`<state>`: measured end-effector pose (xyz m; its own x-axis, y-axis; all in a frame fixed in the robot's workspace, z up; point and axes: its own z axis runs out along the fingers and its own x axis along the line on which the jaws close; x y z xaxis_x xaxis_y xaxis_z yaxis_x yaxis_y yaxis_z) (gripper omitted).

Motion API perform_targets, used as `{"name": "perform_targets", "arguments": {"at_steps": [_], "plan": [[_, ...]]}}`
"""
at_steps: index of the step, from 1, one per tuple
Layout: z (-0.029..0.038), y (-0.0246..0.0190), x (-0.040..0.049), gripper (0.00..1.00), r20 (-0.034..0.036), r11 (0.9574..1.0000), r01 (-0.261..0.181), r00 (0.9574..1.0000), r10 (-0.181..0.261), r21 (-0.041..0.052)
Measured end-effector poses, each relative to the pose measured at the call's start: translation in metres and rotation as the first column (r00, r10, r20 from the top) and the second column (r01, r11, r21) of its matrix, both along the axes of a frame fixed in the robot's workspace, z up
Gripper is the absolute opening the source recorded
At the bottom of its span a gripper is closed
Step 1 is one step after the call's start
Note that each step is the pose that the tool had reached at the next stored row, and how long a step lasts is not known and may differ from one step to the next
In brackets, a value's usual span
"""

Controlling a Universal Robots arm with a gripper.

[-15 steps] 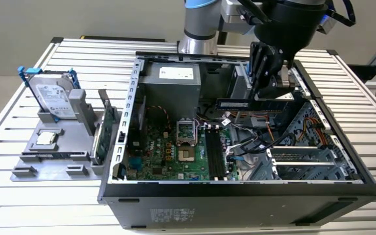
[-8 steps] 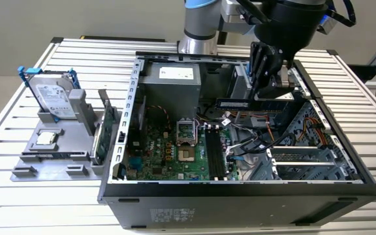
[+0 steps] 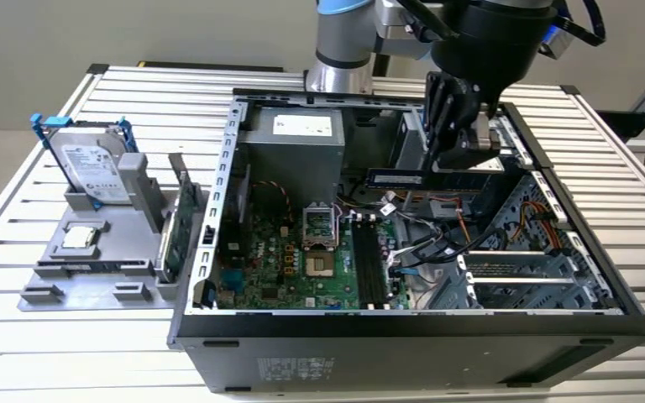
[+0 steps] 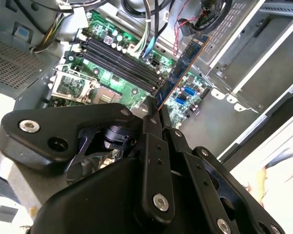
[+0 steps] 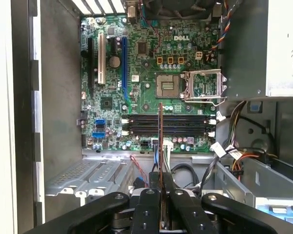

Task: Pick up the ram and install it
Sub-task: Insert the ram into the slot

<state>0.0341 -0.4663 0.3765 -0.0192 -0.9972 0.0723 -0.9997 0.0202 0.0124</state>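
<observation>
Pick-up's done, install isn't. The pincer (image 3: 457, 155) is clamped near the middle of the ram (image 3: 423, 178) and holds it over the open computer case (image 3: 224, 193), with the memory slots (image 5: 166, 124) well below it. In the first wrist view the stick sits edge-on, crossing the slots, so I reckon seating it calls for a turn to line up. The exterior view shows its flat side.
</observation>
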Motion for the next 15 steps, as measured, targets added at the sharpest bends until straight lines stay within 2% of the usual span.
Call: {"name": "perform_targets", "arguments": {"at_steps": [15], "plan": [[-0.0001, 0.0000, -0.0001, 0.00, 0.0000, 1.0000, 0.008, 1.0000, -0.008, -0.0008]]}}
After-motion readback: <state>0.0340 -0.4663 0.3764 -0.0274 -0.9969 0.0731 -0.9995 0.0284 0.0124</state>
